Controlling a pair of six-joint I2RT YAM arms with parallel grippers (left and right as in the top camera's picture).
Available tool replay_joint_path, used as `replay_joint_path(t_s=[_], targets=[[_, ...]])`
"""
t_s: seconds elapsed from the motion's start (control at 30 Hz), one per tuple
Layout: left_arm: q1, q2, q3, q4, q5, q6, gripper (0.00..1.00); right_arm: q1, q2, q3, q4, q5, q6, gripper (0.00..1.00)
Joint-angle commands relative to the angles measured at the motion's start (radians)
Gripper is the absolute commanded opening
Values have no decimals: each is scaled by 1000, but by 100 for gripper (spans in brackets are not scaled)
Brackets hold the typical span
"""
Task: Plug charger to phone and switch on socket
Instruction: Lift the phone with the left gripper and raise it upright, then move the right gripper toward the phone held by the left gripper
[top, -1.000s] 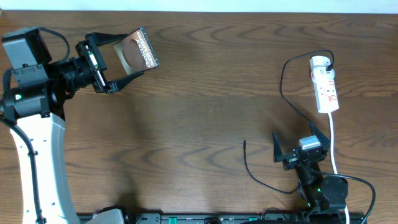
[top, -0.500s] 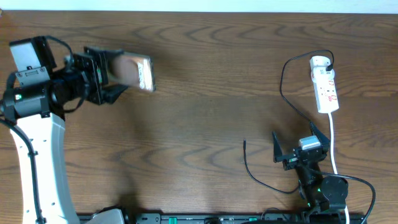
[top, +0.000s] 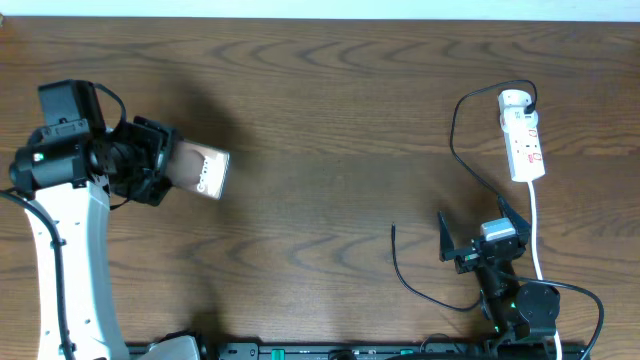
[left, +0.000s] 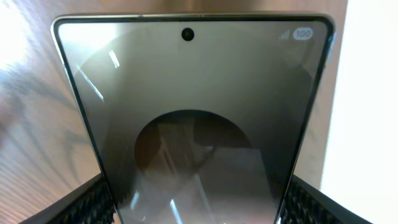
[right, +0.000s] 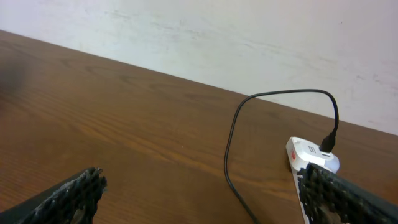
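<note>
My left gripper (top: 166, 165) is shut on the phone (top: 203, 172), gripping its long edges at the left of the table. The phone shows a brownish patch and white lettering. In the left wrist view the phone's dark glass (left: 193, 99) fills the frame between my fingers (left: 93, 202). The charger (top: 455, 135) is a thin black cable plugged into the far end of the socket (top: 525, 140), looping down to its free tip (top: 393, 230) on the wood. My right gripper (top: 478, 228) stands open at the front right, beside that cable (right: 231, 143), with nothing in it. The right wrist view shows the socket (right: 308, 154).
The socket's white cord (top: 535, 235) runs toward the front edge just right of my right gripper. A loop of the black cable (top: 425, 298) lies on the table left of the right arm's base. A pale wall (right: 249, 37) rises behind the table's far edge.
My left arm has swung the phone from the far left corner toward the front and turned it, still gripped. The right arm and cable have not moved.
</note>
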Motion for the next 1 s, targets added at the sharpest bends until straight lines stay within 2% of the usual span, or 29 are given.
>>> replay_joint_path(t_s=[0.0,0.23,0.4,0.6,0.8,0.97], targets=[[-16,-5,-29,1,-96,39,7,6,-3,-1,-4,3,-7,99],[-93,0,-74,9,-185,38,7,6,-3,-1,0,-24,4,99],[-115,0,-74,21,-188,34,7,6,-3,14,8,-40,64,99],[-114,0,-74,51,-188,34,7,5,47,144,-11,39,60,99],[-114,4,-74,61,-188,31,7,5,330,430,-115,41,60,99],[-115,10,-74,61,-187,31,7,5,697,811,-304,-12,70,99]])
